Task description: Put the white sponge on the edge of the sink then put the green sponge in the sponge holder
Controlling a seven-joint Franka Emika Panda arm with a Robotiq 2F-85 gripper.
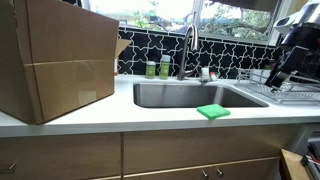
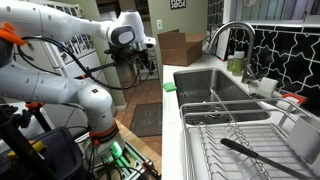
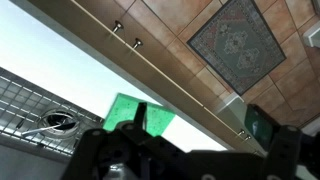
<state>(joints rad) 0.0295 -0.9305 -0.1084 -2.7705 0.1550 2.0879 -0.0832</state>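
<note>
While the arm [image 2: 60, 85] stands raised beside the counter [image 1: 100, 118], its pincer [image 3: 200, 122] gapes empty.

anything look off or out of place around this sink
A big cardboard box takes up the counter beside the sink, odd for a kitchen. The green sponge lies slightly askew on the counter at the sink's front rim, not in a holder. No spill or damage shows.
</note>
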